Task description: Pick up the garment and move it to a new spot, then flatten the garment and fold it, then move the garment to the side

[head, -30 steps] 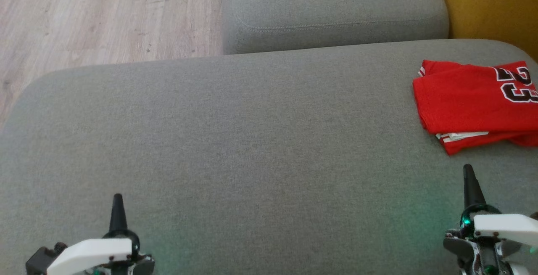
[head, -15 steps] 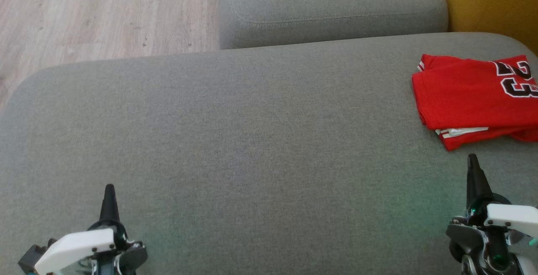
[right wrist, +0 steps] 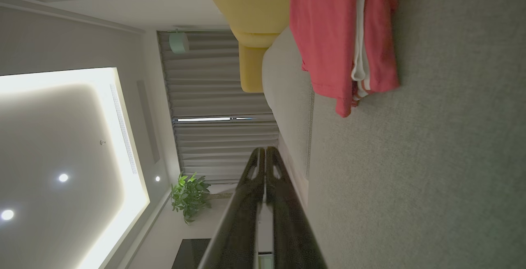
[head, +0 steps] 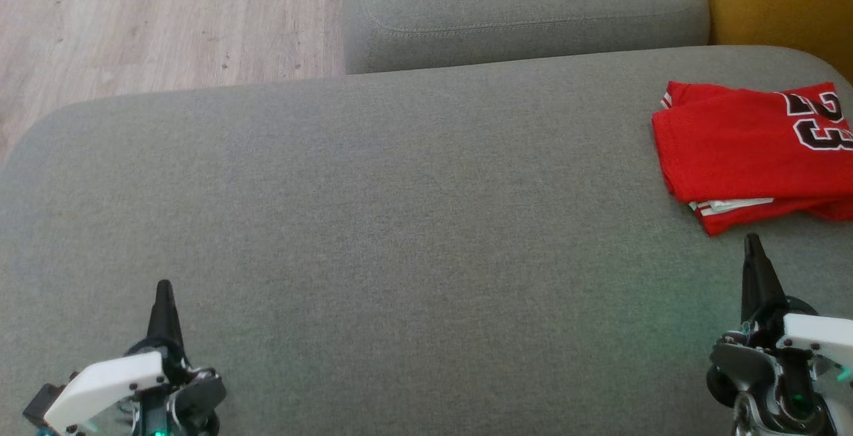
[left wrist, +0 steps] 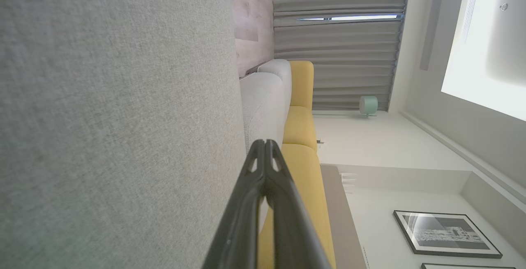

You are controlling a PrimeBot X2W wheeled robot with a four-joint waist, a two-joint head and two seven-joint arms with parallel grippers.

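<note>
The folded red garment (head: pixel 740 149) lies just ahead of my right gripper (head: pixel 754 249), far from my left gripper (head: pixel 163 293); both are pinched closed and empty.

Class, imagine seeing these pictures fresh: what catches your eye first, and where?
The folded red jersey with black-and-white numerals lies at the right end of the grey fabric cushion. The left gripper and right gripper, both shut, point up from the head view's bottom corners, holding nothing.
</note>
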